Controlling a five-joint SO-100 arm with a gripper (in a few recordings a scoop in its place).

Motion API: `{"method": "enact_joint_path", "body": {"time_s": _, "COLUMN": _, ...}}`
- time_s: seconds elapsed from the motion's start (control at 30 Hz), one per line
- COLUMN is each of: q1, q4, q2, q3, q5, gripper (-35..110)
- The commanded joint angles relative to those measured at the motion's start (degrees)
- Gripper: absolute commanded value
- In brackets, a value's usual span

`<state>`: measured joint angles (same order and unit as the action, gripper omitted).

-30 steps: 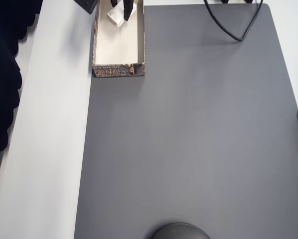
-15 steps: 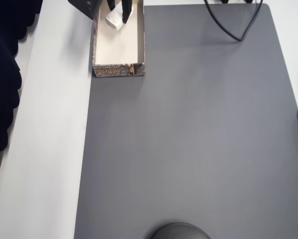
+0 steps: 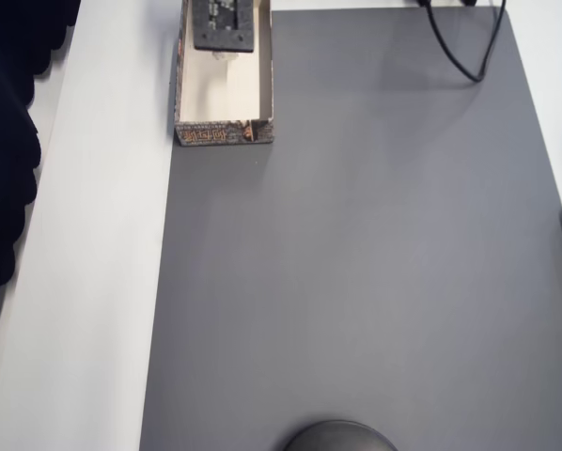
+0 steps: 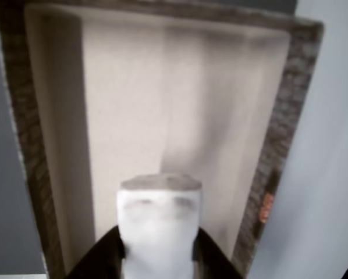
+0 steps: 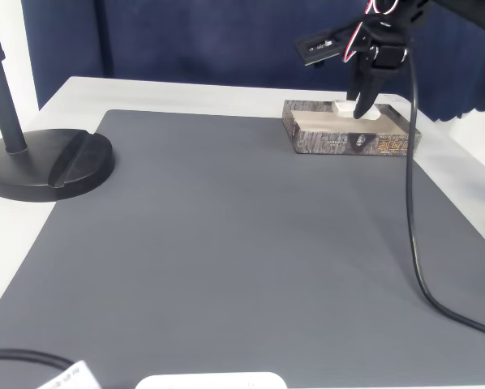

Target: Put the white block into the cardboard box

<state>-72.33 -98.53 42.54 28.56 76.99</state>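
While the jaws clamp it over the cardboard box (image 4: pixel 279 128), the white block (image 4: pixel 159 226) looks plain, round-cornered.

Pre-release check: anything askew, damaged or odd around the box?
Nothing stands out. The white block sits between the jaws over the cardboard box, which rests flat and intact on the grey mat.

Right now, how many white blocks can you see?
1. The white block sits pinched in the pincer, just over the cardboard box. Others could hide under the arm.
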Motion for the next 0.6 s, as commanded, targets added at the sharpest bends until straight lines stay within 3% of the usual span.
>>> {"method": "enact_joint_path", "body": {"time_s": 0.0, "q1": 1.05, "q4": -0.53, "q2": 1.76, "q3": -4.75, "q5": 2.02, "gripper": -2}}
{"method": "enact_joint_path", "body": {"time_s": 0.1, "q1": 1.67, "q4": -0.53, "q2": 1.14, "q3": -6.15, "q5": 5.63, "gripper": -2}}
{"method": "enact_joint_path", "body": {"time_s": 0.57, "q1": 2.99, "q4": -0.09, "q2": -3.60, "q3": -8.96, "q5": 4.39, "gripper": -2}}
